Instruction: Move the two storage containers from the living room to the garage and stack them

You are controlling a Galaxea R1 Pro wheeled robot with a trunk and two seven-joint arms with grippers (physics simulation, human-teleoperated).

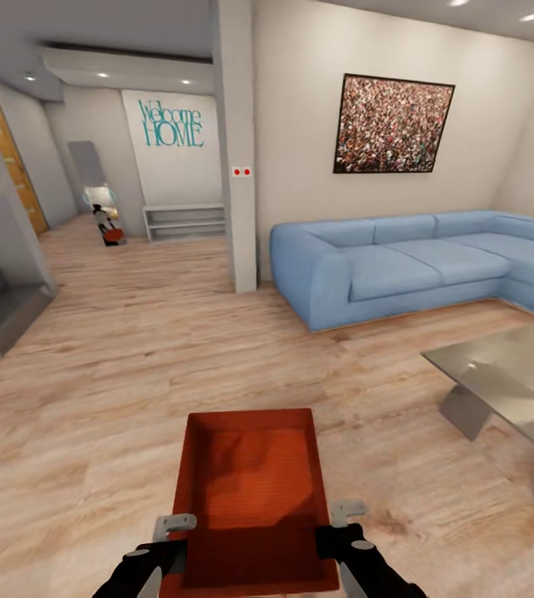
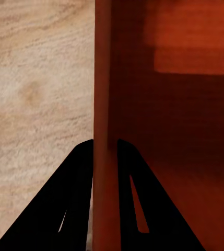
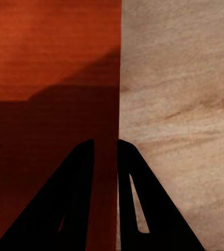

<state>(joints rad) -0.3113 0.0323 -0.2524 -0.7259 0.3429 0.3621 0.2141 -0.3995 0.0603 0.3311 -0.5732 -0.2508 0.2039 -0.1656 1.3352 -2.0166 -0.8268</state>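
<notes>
The left tool pinches one side wall of the orange-red storage container. The right tool pinches the opposite wall, wood plank floor beneath both.

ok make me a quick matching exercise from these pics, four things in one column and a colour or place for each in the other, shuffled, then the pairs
Things:
1. storage container
2. sofa
3. "Welcome HOME" lettering
4. metal table

Descriptions:
A. teal, on the far wall
B. light blue, under the framed picture
C. orange-red, held by its side walls between both grippers
D. grey and shiny, at the right edge of the head view

Pairs: 1-C, 2-B, 3-A, 4-D

The left gripper and right gripper each clamp one wall of the container.
</notes>
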